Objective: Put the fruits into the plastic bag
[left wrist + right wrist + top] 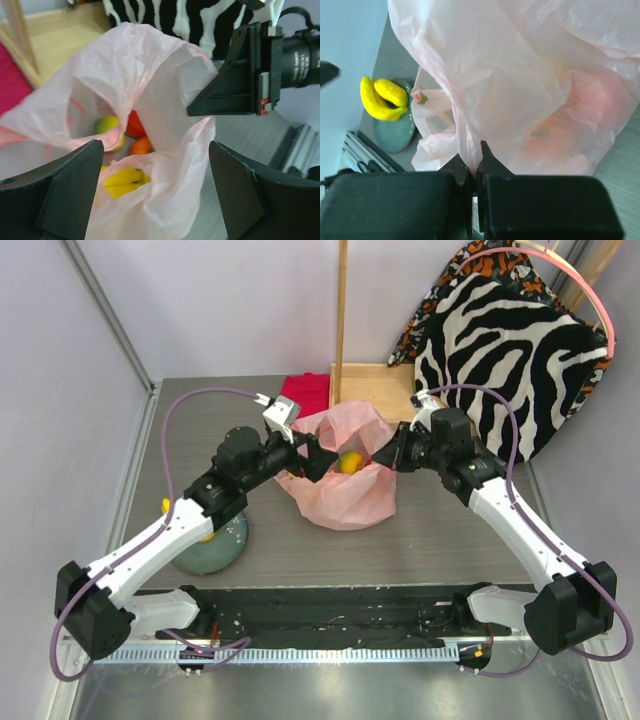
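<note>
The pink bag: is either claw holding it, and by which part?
The right claw pinches the plastic bag by the edge of its mouth; the left claw is open, holding nothing.

The pink bag [345,500], mouth open, holds three round fruits [135,126]; bananas [380,97] outside.

The left arm [150,540] and the right arm [515,515] each rise from their bases at the near edge. They bend at the elbow and angle inward, so the two wrists face each other. The left claw [156,192] stands wide open, its two dark fingers well apart and gripping nothing. The right claw [474,152] is pinched tight, its fingertips pressed together on a fold of the bag [520,75].
</note>
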Controlling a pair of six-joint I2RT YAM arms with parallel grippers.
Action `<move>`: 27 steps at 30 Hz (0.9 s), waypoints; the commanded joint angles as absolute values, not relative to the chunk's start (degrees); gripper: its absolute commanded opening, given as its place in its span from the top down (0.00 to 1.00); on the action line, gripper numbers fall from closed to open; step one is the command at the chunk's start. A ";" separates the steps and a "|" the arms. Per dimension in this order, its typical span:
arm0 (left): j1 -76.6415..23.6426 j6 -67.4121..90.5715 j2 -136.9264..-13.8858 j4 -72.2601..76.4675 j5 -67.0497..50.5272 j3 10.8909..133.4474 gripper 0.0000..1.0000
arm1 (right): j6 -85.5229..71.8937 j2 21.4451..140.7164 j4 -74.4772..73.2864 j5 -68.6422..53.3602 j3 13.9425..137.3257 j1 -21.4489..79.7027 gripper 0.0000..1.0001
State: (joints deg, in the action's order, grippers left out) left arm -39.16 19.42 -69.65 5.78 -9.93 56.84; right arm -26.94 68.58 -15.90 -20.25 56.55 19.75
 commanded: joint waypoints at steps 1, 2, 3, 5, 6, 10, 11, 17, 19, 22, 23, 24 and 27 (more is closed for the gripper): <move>-39.29 7.83 -65.48 -2.20 1.27 56.52 0.04 | -17.24 69.61 -25.65 -21.97 61.96 19.60 0.99; -39.29 6.52 -65.57 -2.20 3.32 56.69 0.03 | -16.70 69.70 -26.27 -22.06 62.14 19.60 0.99; -39.29 5.55 -66.00 -3.42 4.12 57.21 0.02 | -16.35 69.70 -26.71 -22.15 62.05 19.51 0.99; -39.29 3.18 -69.15 -5.26 4.74 59.84 0.01 | -16.17 69.70 -27.25 -23.28 61.53 19.60 0.99; -39.29 2.38 -70.47 -6.14 4.92 60.72 0.01 | -16.26 69.61 -27.16 -23.99 61.26 19.51 0.99; -39.29 1.14 -75.93 -7.55 6.06 65.64 0.00 | -16.61 69.35 -26.98 -25.58 60.30 19.51 0.99; -39.29 1.14 -76.98 -7.99 5.63 66.44 0.00 | -16.61 69.08 -26.98 -25.40 60.12 19.60 0.99; -39.29 1.93 -78.66 -3.62 0.88 66.18 0.00 | -16.26 68.47 -27.07 -25.58 59.94 19.51 0.99; -39.29 1.85 -79.45 -2.64 1.76 66.18 0.00 | -16.26 68.90 -26.89 -26.19 59.94 19.60 0.99; -39.29 1.23 -82.51 -3.07 2.11 67.85 0.00 | -16.52 69.08 -26.63 -26.81 59.86 19.60 0.99; -39.29 1.32 -83.31 -3.77 2.20 68.37 0.00 | -16.70 69.08 -26.54 -26.81 59.94 19.60 0.99; -39.29 1.49 -84.10 -4.04 3.07 69.34 0.00 | -16.96 69.08 -26.28 -26.72 59.85 19.51 0.99; -39.29 2.81 -86.57 -3.35 4.48 70.22 0.00 | -17.23 68.64 -26.10 -27.16 59.41 19.51 0.99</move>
State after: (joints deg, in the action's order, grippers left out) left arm -39.24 2.48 -84.12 -5.76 2.61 67.68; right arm -17.06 69.67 -27.51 -25.65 59.77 19.75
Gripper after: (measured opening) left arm 0.996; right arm 0.032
